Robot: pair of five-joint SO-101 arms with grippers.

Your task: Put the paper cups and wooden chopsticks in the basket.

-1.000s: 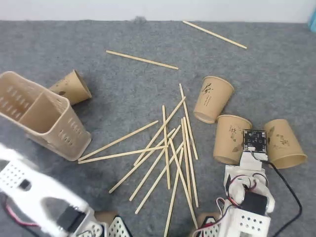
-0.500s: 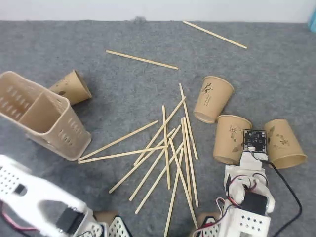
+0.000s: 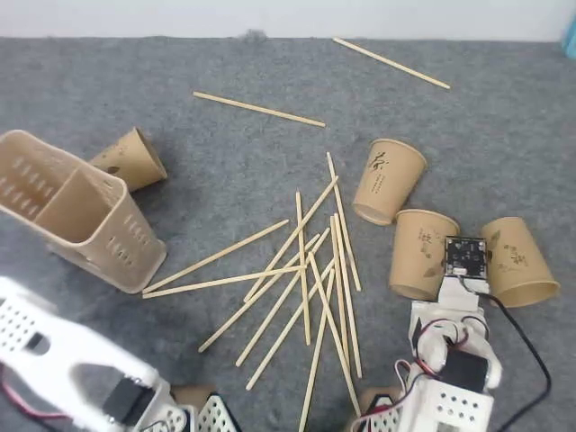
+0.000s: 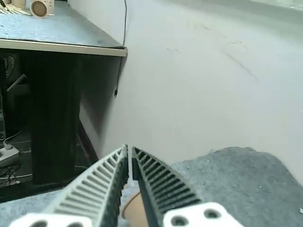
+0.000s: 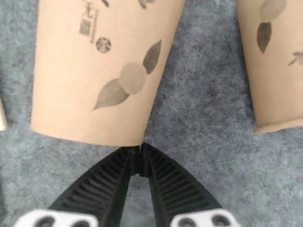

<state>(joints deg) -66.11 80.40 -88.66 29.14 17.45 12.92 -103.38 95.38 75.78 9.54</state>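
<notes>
Several wooden chopsticks (image 3: pixel 306 279) lie crossed mid-table, and two more lie apart at the back (image 3: pixel 258 109) (image 3: pixel 391 62). The tan basket (image 3: pixel 81 207) lies at the left with one paper cup (image 3: pixel 130 157) beside it. Three paper cups lie on their sides at the right (image 3: pixel 389 180) (image 3: pixel 421 252) (image 3: pixel 517 261). My right gripper (image 5: pixel 140 151) is shut and empty, its tips just short of the middle cup's base, with the outer cup (image 5: pixel 274 61) beside it. My left gripper (image 4: pixel 129 150) is shut, raised and facing a wall; part of a tan cup (image 4: pixel 131 213) shows behind it.
The table is covered in grey carpet (image 3: pixel 225 63), with a white wall along the back. The left arm (image 3: pixel 63 360) sits at the front left corner and the right arm (image 3: pixel 454 360) at the front right. A dark table (image 4: pixel 57 42) stands far off in the room.
The left arm has raised its gripper. The right arm, cups and chopsticks have not moved.
</notes>
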